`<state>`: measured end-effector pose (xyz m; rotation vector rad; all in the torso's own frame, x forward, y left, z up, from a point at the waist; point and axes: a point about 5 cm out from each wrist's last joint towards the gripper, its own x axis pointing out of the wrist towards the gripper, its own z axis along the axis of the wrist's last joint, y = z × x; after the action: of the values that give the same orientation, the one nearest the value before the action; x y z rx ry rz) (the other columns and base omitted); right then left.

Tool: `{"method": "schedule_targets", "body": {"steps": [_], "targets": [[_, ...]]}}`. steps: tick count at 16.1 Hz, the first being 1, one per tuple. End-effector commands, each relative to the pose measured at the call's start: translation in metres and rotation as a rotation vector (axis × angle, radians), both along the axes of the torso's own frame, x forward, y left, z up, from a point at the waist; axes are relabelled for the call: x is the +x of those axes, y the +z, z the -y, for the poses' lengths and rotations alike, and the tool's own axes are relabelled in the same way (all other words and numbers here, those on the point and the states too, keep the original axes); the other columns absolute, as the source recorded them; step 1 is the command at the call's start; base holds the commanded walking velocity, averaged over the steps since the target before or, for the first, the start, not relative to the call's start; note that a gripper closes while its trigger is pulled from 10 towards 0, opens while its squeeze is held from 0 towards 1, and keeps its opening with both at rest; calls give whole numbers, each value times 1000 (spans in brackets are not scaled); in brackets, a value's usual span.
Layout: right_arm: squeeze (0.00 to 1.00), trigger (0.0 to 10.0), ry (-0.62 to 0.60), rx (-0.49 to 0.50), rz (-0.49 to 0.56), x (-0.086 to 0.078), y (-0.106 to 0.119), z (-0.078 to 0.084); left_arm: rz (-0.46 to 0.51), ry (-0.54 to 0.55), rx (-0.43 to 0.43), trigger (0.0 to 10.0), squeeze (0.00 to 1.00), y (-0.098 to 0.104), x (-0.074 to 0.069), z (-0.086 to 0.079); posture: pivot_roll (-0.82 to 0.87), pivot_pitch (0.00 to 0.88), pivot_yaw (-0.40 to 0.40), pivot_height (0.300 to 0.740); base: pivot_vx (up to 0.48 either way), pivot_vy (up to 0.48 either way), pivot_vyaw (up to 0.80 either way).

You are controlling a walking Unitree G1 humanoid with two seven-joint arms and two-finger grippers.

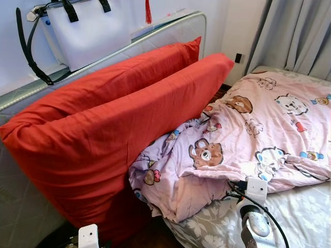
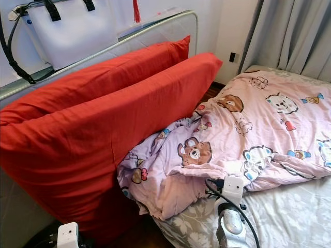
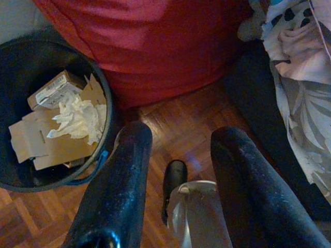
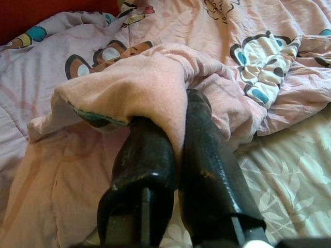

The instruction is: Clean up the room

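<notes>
A pink cartoon-print blanket (image 1: 258, 124) lies rumpled across the bed, its folded edge near the bed's front. My right gripper (image 4: 176, 117) is shut on that folded edge, with pink cloth pinched between the two black fingers. The right arm (image 1: 256, 192) reaches up from the floral sheet (image 1: 305, 212). Two big red pillows (image 1: 103, 119) lean against the side of the bed on my left. My left gripper (image 3: 181, 140) hangs open and empty low over the wooden floor (image 3: 176, 121), beside a black bin (image 3: 106, 103).
The bin holds cardboard (image 3: 51, 142) and crumpled tissue (image 3: 77, 119). A white bag (image 1: 88, 31) with black straps sits on a ledge behind the pillows. Grey curtains (image 1: 300, 36) hang at the far right. A grey padded panel (image 1: 170, 31) stands against the wall.
</notes>
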<state>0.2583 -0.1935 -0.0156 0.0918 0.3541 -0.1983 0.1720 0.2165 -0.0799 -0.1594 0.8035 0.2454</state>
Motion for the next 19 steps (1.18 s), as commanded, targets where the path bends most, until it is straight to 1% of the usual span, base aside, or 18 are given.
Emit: {"method": "schedule_targets", "body": {"steps": [1,5,11,19], "targets": [[0,10000,4,-1,15,4,3,-3,-31,-2,8,10000,0,-2,-5,-4,-57,0,41,740,0,0,0],[0,10000,-9,0,20,6,5,0,-28,4,13,10000,0,-1,-4,-7,-44,0,35,740,0,0,0],[0,10000,-3,9,21,7,5,-5,-40,9,6,10000,0,-3,-7,-5,-38,6,34,740,0,0,0],[0,10000,-5,7,16,7,4,-5,-42,1,6,10000,0,-4,-9,-6,-34,12,34,740,0,0,0]]}}
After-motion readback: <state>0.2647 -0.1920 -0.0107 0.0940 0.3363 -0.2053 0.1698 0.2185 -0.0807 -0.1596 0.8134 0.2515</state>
